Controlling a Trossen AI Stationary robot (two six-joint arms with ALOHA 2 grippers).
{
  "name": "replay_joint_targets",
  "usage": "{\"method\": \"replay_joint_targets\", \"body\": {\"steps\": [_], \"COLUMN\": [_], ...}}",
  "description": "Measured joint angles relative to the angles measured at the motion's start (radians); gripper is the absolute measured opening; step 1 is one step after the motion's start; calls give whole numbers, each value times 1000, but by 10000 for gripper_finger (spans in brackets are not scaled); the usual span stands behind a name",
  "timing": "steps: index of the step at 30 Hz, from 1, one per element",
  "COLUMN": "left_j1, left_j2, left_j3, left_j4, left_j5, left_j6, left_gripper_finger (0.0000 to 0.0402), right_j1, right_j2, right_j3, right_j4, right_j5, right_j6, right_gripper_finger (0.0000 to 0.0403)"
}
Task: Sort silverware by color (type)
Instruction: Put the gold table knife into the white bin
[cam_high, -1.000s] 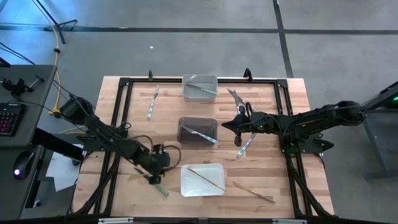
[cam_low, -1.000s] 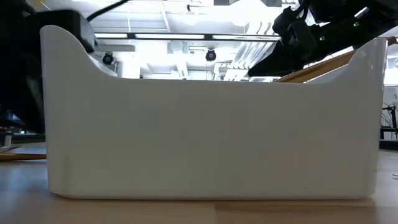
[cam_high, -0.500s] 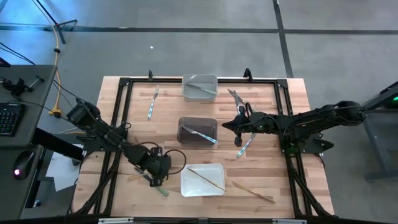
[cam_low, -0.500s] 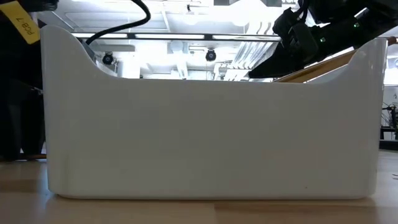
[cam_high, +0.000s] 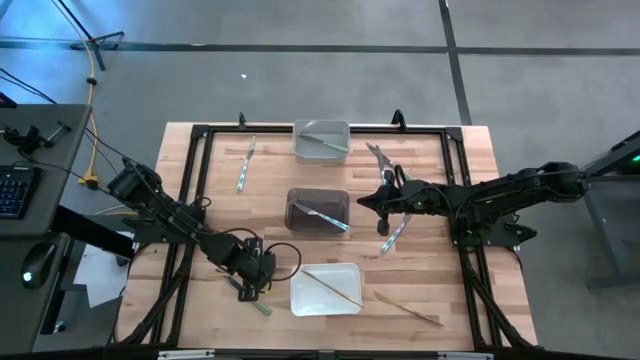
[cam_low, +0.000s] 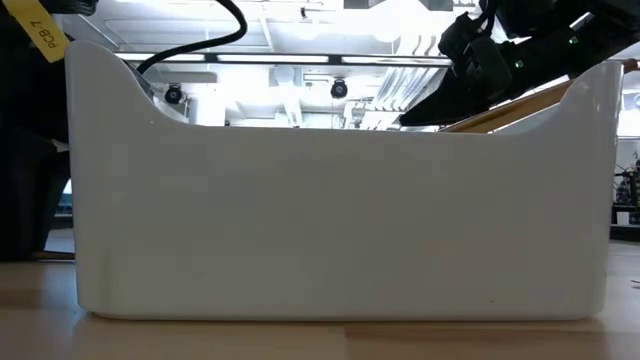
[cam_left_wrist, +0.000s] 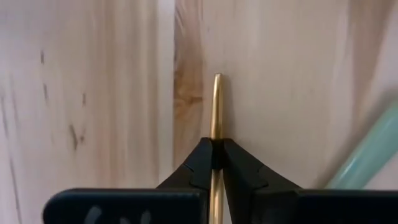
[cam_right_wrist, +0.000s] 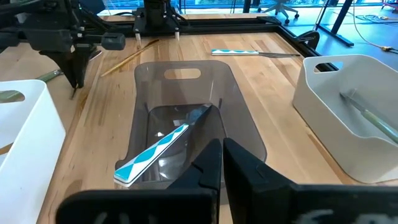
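My left gripper (cam_high: 252, 280) is down at the table just left of the white bin (cam_high: 325, 290), shut on a slim tan utensil (cam_left_wrist: 216, 99) that lies flat on the wood. A pale green utensil (cam_left_wrist: 367, 155) lies beside it. My right gripper (cam_high: 362, 200) hangs shut and holds nothing, at the right side of the dark bin (cam_right_wrist: 186, 118), in which a blue-and-white utensil (cam_right_wrist: 152, 155) lies. The white bin has a tan utensil (cam_high: 332, 287) in it. The grey bin (cam_high: 322, 140) holds a pale one. My left gripper pinches the tan utensil between its two fingertips, across its narrow handle (cam_left_wrist: 216, 134), a little back from its rounded end. The fingers come from above and lie across it. The utensil lies flat on the table.
More silverware is loose on the table: a blue piece (cam_high: 245, 165) at the far left, several right of the dark bin (cam_high: 390, 235), and a tan one (cam_high: 408, 308) near the front right. A black frame (cam_high: 190, 200) edges the table. In the low view the white bin's wall (cam_low: 340, 200) fills the picture.
My left gripper has moved a little toward the table's near edge and down to the wood beside the white bin. The right arm has kept still.
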Motion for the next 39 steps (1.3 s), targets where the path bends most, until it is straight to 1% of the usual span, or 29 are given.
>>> {"method": "replay_joint_targets", "body": {"steps": [4,7,16,19,21,25,27,29,32,35,37,39], "left_j1": [-2,-5,-2,8,19,37,45,49,51,34,13,-8], "left_j2": [-40,-79,-192,-230,-250,-258,-255,-245,-218,-179,-148,-122], "left_j3": [-4,-10,-6,-5,17,102,132,140,139,136,136,136], "left_j4": [6,-25,-1,29,26,-18,-22,-29,-116,-247,-282,-270], "left_j5": [17,29,-63,-89,-108,-150,-145,-111,-54,-48,-46,-32], "left_j6": [0,0,10,25,42,125,148,135,49,-34,-59,-62], "left_gripper_finger": [5,4,2,5,5,4,3,1,19,46,67,87], "right_j1": [0,0,0,0,0,0,0,0,0,0,0,0], "right_j2": [0,0,0,0,0,0,0,0,0,0,0,0], "right_j3": [0,0,0,0,0,0,0,0,0,0,0,0], "right_j4": [0,0,1,1,1,4,4,1,-4,-7,-11,-15], "right_j5": [0,0,0,0,0,0,0,0,0,0,0,0], "right_j6": [0,0,0,0,0,3,3,6,7,2,1,1], "right_gripper_finger": [0,0,0,0,0,0,0,0,0,0,0,0]}}
